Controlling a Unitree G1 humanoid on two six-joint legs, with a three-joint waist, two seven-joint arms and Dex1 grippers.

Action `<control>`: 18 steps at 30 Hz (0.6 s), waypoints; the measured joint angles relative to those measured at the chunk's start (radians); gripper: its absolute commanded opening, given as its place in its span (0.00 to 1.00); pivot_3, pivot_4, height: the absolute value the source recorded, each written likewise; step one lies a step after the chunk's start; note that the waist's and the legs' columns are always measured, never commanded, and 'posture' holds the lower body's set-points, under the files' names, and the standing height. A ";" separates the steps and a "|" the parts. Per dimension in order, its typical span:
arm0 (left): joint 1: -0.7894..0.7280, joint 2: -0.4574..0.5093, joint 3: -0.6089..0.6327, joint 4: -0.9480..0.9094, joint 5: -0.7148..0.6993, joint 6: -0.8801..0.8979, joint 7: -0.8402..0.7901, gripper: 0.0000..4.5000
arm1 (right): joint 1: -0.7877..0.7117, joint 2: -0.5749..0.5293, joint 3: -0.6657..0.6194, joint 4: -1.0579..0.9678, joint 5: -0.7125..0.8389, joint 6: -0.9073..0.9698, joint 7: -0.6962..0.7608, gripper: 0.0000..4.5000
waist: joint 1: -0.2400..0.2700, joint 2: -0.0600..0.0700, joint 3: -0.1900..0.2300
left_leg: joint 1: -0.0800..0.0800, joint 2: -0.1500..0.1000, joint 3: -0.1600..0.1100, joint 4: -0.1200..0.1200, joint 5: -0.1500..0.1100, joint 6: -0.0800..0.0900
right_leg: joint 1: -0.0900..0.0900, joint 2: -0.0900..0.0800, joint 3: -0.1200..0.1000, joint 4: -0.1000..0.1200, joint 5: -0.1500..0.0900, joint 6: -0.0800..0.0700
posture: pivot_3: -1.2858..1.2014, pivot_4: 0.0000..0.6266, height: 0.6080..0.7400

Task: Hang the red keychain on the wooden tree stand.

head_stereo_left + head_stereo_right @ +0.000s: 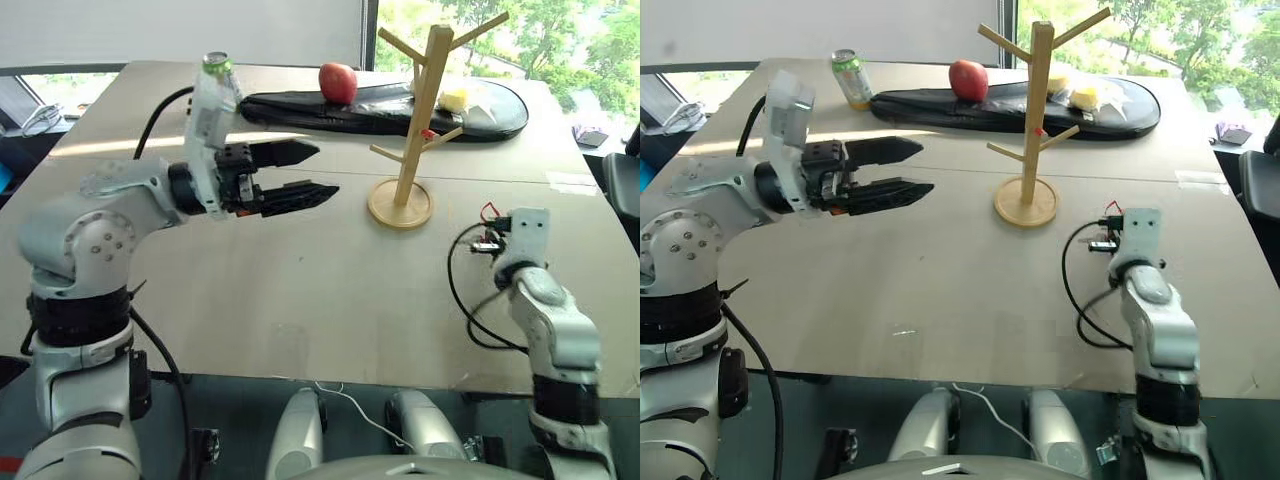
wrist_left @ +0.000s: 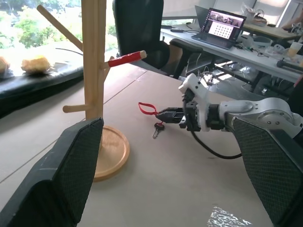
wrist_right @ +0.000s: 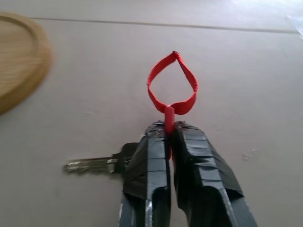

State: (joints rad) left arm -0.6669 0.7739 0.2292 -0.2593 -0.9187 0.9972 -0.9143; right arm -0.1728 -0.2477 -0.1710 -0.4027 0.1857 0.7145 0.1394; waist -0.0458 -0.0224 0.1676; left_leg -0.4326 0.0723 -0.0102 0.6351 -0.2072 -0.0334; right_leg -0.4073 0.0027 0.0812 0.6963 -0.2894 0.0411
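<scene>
The red keychain (image 3: 172, 90) sits pinched at its stem between the black fingers of my right gripper (image 3: 169, 130), whose jaws are closed tight on it. Its loop stands open beyond the fingertips and the small silver key (image 3: 97, 163) hangs off to one side, close above the table (image 1: 300, 290). From the head camera I see this gripper low over the table on my right side, with a bit of red showing at its tip. From the left wrist camera the loop and the key both show in front of the right gripper's fingertips, and I cannot tell whether the key touches the tabletop.

The wooden tree stand (image 1: 420, 110) stands upright on its round base further in on the table, apart from the keychain. One of its lower pegs carries a red tip (image 2: 124, 58).

My left gripper (image 1: 290, 175) hovers well above the table on the left side of the stand, pointing toward it, its two fingers spread apart and holding nothing.

Behind the stand a long black bag (image 1: 370, 108) lies across the far part of the table. A red apple (image 1: 338, 82) rests on it, and something pale yellow (image 1: 455, 99) lies on it past the stand. A green drink can (image 1: 851, 78) stands by the bag's left end.
</scene>
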 measured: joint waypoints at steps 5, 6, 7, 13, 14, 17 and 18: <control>0.057 0.002 0.107 -0.020 -0.128 0.083 0.086 1.00 | 0.114 -0.103 0.027 -0.206 0.101 -0.152 0.226 0.01 | -0.001 0.000 0.000 | 0.001 0.001 -0.001 0.000 0.000 0.000 | 0.001 0.002 0.000 0.001 0.000 0.000 | 0.52 0.24 1.00; 0.065 0.002 0.123 -0.027 -0.149 0.090 0.105 1.00 | 0.122 -0.115 0.037 -0.223 0.105 -0.184 0.254 0.01 | 0.001 0.000 0.000 | 0.001 0.001 -0.001 0.001 0.000 0.000 | 0.001 0.001 0.000 0.001 0.000 0.000 | 0.52 0.24 1.00; 0.078 0.000 0.143 -0.034 -0.173 0.096 0.133 1.00 | 0.120 -0.127 0.051 -0.230 0.105 -0.223 0.280 0.01 | 0.002 0.000 0.000 | 0.001 0.001 -0.001 0.001 0.000 0.000 | 0.001 0.001 0.000 0.000 0.000 0.000 | 0.52 0.24 1.00; 0.106 -0.017 0.179 -0.067 -0.264 0.107 0.239 1.00 | -0.032 -0.136 0.125 -0.225 0.034 -0.391 0.291 0.01 | 0.004 0.000 0.000 | 0.001 0.001 -0.001 0.001 0.000 0.000 | 0.001 0.001 -0.001 0.000 0.000 0.000 | 0.52 0.24 1.00; 0.106 -0.016 0.181 -0.075 -0.276 0.107 0.248 1.00 | -0.051 -0.132 0.127 -0.215 0.012 -0.428 0.283 0.01 | 0.007 -0.001 0.000 | 0.001 0.001 -0.001 0.001 0.000 0.000 | 0.001 0.001 -0.001 0.000 0.000 0.000 | 0.52 0.24 1.00; 0.107 -0.007 0.191 -0.078 -0.304 0.106 0.268 1.00 | -0.056 -0.128 0.135 -0.175 -0.044 -0.511 0.265 0.01 | 0.012 -0.001 0.000 | 0.000 0.000 -0.001 0.001 0.000 0.000 | 0.001 0.000 -0.001 -0.001 0.000 0.000 | 0.52 0.24 1.00; 0.107 -0.004 0.191 -0.078 -0.305 0.106 0.269 1.00 | -0.057 -0.127 0.136 -0.163 -0.053 -0.522 0.262 0.01 | 0.011 -0.001 0.000 | 0.000 0.000 -0.001 0.001 0.000 -0.001 | 0.001 0.000 -0.001 0.000 0.000 0.000 | 0.52 0.24 1.00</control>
State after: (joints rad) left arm -0.5601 0.7701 0.4201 -0.3370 -1.2237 1.1035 -0.6450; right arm -0.2302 -0.3745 -0.0351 -0.5654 0.1327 0.1924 0.4014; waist -0.0346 -0.0231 0.1674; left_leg -0.4322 0.0726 -0.0110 0.6363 -0.2070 -0.0339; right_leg -0.4059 0.0025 0.0803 0.6960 -0.2894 0.0411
